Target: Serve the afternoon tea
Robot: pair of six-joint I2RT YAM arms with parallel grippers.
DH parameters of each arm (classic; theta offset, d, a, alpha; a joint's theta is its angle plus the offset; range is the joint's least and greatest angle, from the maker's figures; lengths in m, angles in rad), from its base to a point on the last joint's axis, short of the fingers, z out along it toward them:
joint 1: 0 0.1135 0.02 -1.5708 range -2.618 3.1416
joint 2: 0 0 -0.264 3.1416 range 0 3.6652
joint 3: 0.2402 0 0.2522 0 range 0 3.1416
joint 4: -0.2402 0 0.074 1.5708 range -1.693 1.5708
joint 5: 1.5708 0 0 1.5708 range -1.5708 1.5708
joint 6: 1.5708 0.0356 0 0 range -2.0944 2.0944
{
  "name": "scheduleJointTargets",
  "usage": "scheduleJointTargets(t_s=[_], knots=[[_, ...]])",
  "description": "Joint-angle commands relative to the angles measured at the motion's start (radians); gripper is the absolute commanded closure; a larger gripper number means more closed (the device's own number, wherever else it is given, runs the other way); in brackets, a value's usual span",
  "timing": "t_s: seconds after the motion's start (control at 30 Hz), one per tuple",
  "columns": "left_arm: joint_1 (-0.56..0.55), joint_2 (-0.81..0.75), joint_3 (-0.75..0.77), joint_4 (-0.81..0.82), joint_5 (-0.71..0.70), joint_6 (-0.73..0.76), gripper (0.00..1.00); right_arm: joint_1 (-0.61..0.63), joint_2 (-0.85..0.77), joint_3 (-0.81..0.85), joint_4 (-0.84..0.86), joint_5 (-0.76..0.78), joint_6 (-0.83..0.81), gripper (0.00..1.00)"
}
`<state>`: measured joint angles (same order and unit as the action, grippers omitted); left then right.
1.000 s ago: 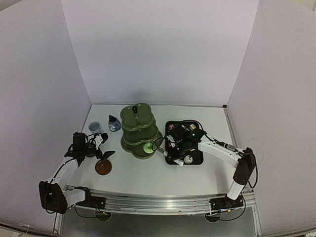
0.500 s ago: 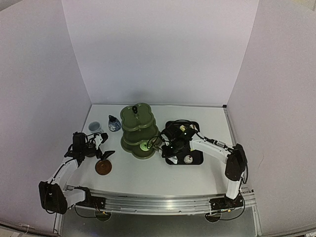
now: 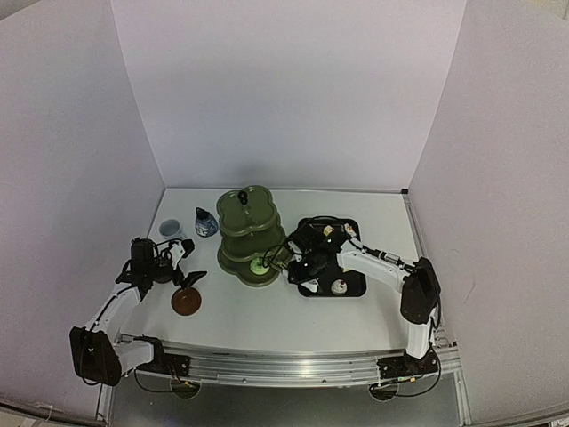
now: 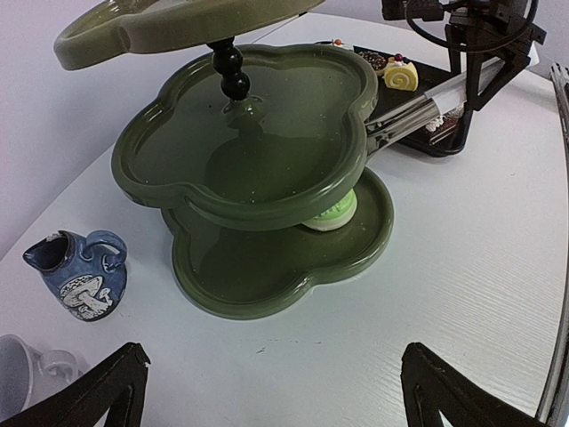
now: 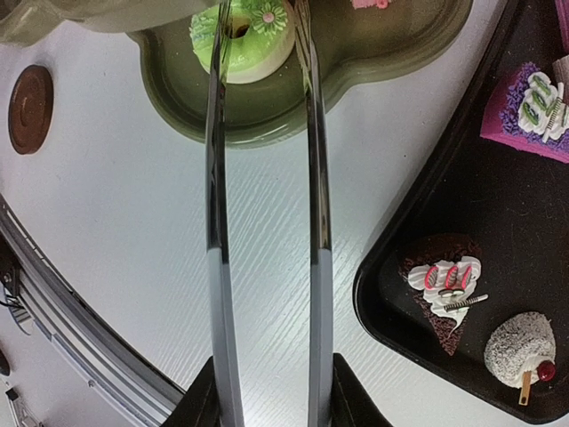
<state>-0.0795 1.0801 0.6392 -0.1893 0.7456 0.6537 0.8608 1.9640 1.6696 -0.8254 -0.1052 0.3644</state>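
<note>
Top external view, entry for one moment: olive three-tier stand (image 3: 249, 213) stood at centre frame with both upper tiers bare. One green cake (image 3: 260, 264) lay on the lowest tier, at its front lobe. The right gripper (image 3: 308, 260) reached in from the black tray (image 3: 358, 286) side, and the left gripper (image 3: 188, 265) hovered spread wide and empty just above a brown coaster (image 3: 186, 302) at lower left. White mug (image 3: 170, 230) and blue pot (image 3: 205, 222) sat left of the stand on the bare tabletop (image 3: 267, 320), not on coasters. Judged progress was early: one cake was delivered or being delivered, the rest were on the tray, and the drinkware was unplaced. Right wrist view alone showed the right gripper (image 5: 274, 382) pressed onto the metal tongs (image 5: 213, 222). Their two arms ran up to the green cake (image 5: 244, 36), one crossing it and one at its edge; whether they pinched it could not be told. This view also listed tray stock: a purple-topped slice (image 5: 529, 107), a chocolate wedge (image 5: 440, 285) and a powdered ball (image 5: 520, 351). A pink scrap at the top edge was too cropped to name. Left wrist view alone showed the middle tier (image 4: 258, 151) empty from the side, the cake (image 4: 331, 210) tucked beneath it, the tongs (image 4: 409, 120) entering from the right, and a roll cake (image 4: 400, 73) on the tray.
</note>
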Motion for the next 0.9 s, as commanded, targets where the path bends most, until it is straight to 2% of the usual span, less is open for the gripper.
scheduleJointTargets(t_s=[0.0, 0.43, 0.7, 0.87], knots=[[-0.002, -0.017, -0.008, 0.032, -0.002, 0.004, 0.0, 0.004, -0.046, 0.035, 0.023, 0.006, 0.003, 0.66], [-0.002, -0.015, -0.012, 0.028, 0.001, 0.009, 0.01, 0.004, -0.198, -0.079, -0.029, 0.046, 0.051, 0.67], [-0.003, -0.011, -0.012, 0.027, 0.004, 0.007, 0.0, -0.003, -0.287, -0.118, -0.156, 0.143, 0.071, 0.68], [-0.002, -0.012, -0.015, 0.033, 0.008, 0.006, 0.0, -0.05, -0.369, -0.157, -0.215, 0.184, 0.089, 0.68]])
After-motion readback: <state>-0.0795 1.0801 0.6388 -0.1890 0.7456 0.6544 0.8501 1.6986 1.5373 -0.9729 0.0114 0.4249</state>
